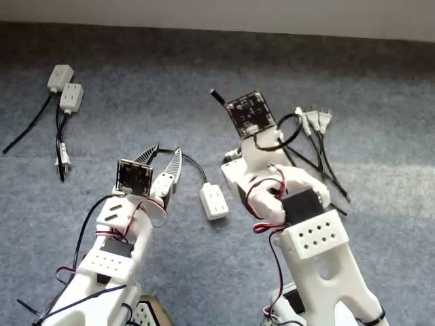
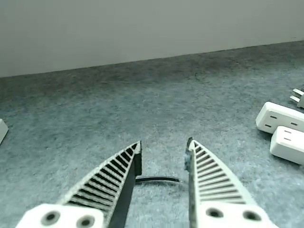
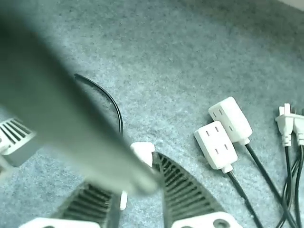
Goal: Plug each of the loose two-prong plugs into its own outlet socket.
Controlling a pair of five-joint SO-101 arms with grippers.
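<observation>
Left gripper [image 1: 167, 151] released, jaws wide, astride the black cord [image 2: 156, 179] just beside the lone outlet socket [image 1: 214, 201]. Right gripper [image 3: 138, 178]: cannot tell. Two-prong plugs [image 1: 318, 121] lie well apart from that socket. Risk: pinching cord alone would drag and twist the socket.

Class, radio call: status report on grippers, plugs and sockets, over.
Left gripper open astride the thin black cord. Right gripper, open or closed cannot tell, beside the white plastic socket block. White two-prong plugs loose, none plugged in. No obstruction seen.
</observation>
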